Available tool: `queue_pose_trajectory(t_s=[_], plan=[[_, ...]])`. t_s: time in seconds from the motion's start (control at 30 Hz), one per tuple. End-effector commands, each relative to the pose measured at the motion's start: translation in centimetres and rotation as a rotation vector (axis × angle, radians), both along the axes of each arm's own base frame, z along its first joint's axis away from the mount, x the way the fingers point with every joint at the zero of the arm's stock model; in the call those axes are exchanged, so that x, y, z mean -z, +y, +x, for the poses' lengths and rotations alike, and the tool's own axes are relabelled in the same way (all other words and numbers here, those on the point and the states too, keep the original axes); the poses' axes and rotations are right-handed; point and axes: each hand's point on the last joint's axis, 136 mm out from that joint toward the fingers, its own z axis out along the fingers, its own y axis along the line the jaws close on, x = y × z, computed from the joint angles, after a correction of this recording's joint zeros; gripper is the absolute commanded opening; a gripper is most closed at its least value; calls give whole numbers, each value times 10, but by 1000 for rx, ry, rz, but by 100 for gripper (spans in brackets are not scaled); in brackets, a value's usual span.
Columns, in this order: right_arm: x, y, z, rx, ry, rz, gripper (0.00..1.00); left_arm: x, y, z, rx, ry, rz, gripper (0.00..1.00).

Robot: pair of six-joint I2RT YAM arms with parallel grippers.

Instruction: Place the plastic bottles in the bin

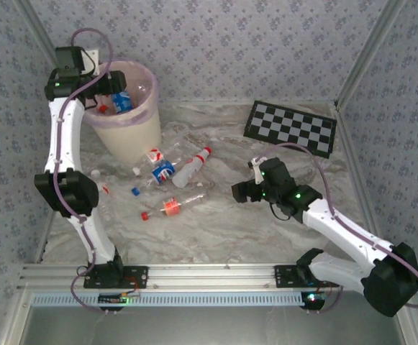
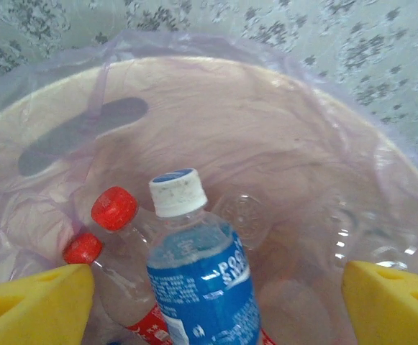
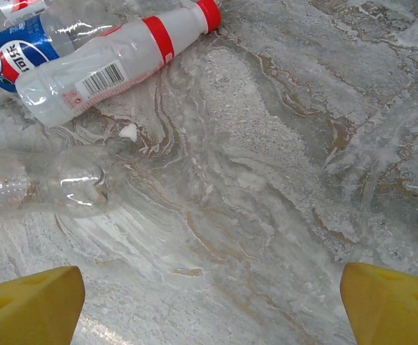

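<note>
Left gripper (image 2: pixel 216 305) hung right over the bin (image 1: pixel 133 133), yellow pads (image 2: pixel 32 305) spread wide and touching nothing, so it was open. Under it, inside the pink-lilac bag (image 2: pixel 280 144), a blue-labelled bottle (image 2: pixel 201 280) with a white cap stood between the pads, clear of both. Two red-capped bottles (image 2: pixel 114 210) leaned just beside it on the left.

Right gripper (image 3: pixel 209 302) was open too, with nothing between its pads, sitting low over bare table (image 1: pixel 266 237).

The surface was a marble look, grey and white with brownish veins, kinda glossy. The bin stood in the far left corner. A checkerboard (image 1: pixel 291 128) lay flat at the far right. The loose bottles (image 1: pixel 167 172) were scattered on their sides left of centre, between the bin and the right gripper. From the right wrist I could make out a white one with a red cap (image 3: pixel 108 61), a Pepsi one (image 3: pixel 21 54) touching it, and a clear one (image 3: pixel 43 183) nearby.

Pale floral wallpaper (image 1: pixel 230 43) covered the walls, with metal posts (image 1: pixel 360 65) in the corners and a silver rail (image 1: pixel 209 273) along the near edge holding both arm bases.
</note>
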Motion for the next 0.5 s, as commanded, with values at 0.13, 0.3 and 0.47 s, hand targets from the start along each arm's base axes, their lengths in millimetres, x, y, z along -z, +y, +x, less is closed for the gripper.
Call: queue_pose_trajectory(t_s=[0.13,0.3,0.47], plan=[[-17,9,8,-3,-1,35,93,-42,-34,-45,71,-44,-44,81],[0,7,8,8,47,3,91,-54,-69,-106,125,-87,126,79],[0,-6,21,40,44,-16,91,-19,-121,-177,281,-18,235,77]])
